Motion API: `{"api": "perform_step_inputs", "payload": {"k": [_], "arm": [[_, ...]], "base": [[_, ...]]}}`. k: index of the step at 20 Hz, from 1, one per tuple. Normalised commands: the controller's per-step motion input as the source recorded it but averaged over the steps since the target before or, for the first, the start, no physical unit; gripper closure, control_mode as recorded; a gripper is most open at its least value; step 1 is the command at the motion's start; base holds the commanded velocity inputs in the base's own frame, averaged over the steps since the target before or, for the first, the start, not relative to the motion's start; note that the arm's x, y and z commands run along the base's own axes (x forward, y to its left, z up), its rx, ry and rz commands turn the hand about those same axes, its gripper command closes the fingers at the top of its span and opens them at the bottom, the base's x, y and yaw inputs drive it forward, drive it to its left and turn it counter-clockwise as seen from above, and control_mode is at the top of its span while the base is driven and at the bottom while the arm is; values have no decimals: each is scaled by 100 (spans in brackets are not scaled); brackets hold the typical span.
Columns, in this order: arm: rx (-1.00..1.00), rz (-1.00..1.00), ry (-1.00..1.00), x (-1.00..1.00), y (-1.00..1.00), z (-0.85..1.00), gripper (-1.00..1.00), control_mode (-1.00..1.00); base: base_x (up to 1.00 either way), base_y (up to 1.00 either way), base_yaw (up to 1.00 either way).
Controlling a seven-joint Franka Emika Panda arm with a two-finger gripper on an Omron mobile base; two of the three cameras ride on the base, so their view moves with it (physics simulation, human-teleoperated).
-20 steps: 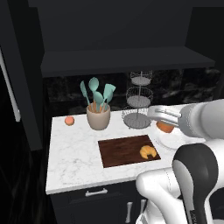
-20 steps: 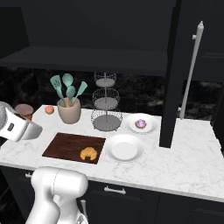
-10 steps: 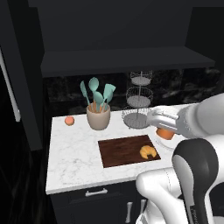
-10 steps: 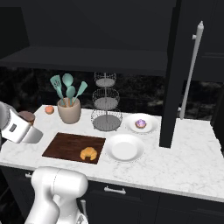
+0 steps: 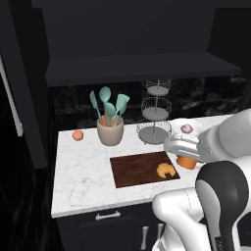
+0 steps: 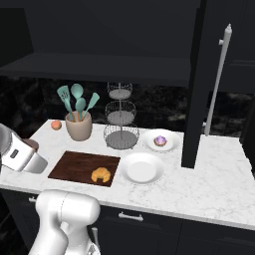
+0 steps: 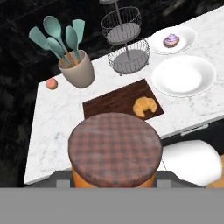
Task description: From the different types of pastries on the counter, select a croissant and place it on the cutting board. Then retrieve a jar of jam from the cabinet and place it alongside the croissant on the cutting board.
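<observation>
Left base view: the gripper (image 5: 188,153) holds the jam jar (image 5: 187,162) in the air above the table's (image 5: 83,171) front right part, just beside the cutting board's (image 5: 139,168) right edge. The croissant (image 5: 166,170) lies at the board's front right corner.

Right base view: the croissant (image 6: 101,175) sits near the board's (image 6: 79,166) front edge, beside a white plate (image 6: 142,168).

Hand view: the jaws are clamped on the jar (image 7: 114,151), its checked lid uppermost.

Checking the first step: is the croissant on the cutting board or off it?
On it. The croissant lies on the cutting board, near the corner beside the empty white plate.
</observation>
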Motion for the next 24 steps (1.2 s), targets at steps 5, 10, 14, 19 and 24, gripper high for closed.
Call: {"api": "perform_step_inputs", "payload": {"k": [5,10,14,19,24], "arm": [[-2,2,-2,0,0,-26,100,-100],[-9,4,-21,0,0,-50,100,-100],[-7,5,-22,4,0,-66,100,-100],[0,3,-2,37,-11,-67,100,-100],[-1,6,-9,24,-5,-47,100,-100]], "base": [[0,0,0],[0,0,0],[0,0,0],[0,0,0],[0,0,0]]}}
